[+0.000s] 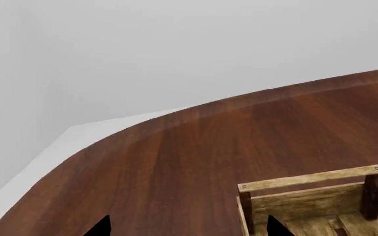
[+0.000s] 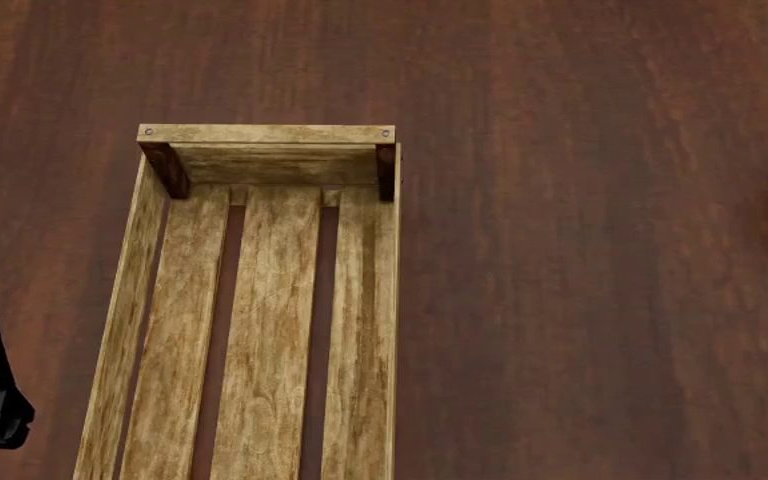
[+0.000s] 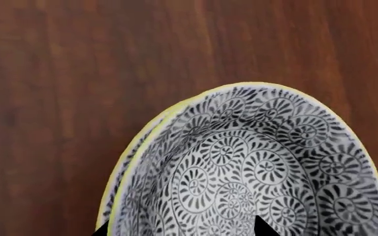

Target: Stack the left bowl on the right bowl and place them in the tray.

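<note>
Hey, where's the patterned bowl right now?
The patterned bowl shows only in the right wrist view, close under the right gripper on the wooden table; the head view misses it.

Head view straight down on tray (image 2: 267, 300); left wrist oblique, sharing its end.

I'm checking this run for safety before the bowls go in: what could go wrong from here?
1. The right pincer sits close over the patterned bowl, with one dark tip over its rim and one inside; a poor bite on the rim could let the bowl slip.
2. The tray is narrow with raised walls, so a bowl lowered off-centre might catch a wall and tip.
3. The head view shows no bowl, so alignment is hard to judge.
</note>
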`<state>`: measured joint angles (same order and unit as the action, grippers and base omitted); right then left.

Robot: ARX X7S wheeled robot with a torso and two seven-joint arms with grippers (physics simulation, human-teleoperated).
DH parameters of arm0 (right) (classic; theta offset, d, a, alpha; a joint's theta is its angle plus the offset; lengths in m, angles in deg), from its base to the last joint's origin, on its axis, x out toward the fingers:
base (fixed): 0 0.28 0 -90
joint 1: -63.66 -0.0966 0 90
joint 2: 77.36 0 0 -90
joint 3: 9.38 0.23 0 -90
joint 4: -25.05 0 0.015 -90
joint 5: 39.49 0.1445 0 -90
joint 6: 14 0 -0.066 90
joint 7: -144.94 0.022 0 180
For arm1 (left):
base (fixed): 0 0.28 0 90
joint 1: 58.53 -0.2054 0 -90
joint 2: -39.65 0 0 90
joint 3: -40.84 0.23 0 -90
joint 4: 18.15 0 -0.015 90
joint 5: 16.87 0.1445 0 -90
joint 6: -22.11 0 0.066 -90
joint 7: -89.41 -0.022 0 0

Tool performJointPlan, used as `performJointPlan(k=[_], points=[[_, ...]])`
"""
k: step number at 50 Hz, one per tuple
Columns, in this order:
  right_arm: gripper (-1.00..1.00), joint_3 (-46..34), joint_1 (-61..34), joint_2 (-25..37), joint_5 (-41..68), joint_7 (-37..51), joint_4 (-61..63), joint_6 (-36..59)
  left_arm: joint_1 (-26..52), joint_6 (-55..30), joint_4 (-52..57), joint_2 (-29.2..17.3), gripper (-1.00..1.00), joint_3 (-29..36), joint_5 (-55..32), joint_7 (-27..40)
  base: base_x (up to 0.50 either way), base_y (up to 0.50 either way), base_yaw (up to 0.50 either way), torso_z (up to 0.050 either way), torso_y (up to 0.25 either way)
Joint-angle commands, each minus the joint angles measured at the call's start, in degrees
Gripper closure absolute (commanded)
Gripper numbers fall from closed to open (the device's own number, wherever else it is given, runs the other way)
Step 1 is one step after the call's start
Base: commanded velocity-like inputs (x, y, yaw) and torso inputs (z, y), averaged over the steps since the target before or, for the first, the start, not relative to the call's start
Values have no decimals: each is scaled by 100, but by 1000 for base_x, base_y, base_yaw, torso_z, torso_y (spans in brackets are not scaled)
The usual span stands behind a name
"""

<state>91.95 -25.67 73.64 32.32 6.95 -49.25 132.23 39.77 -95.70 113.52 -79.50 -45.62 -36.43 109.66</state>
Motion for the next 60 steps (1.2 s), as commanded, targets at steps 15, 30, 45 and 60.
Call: performJointPlan(k=[15,30,45,60], points=[[-100,405,2,224,284,297,318,152,-21,23,35,-22,-100,-6,-49,15,0,0,0,0,0],[-100,280,-343,316,440,454,422,265,-45,32,85,-44,-100,-62,-110,33,0,0,0,0,1],[-100,-203,-850,246,350,406,394,313,-64,33,113,-64,-100,-101,-155,54,0,0,0,0,0],[-100,-352,-662,34,106,244,332,120,-85,50,111,-87,-100,-134,-193,61,0,0,0,0,0]])
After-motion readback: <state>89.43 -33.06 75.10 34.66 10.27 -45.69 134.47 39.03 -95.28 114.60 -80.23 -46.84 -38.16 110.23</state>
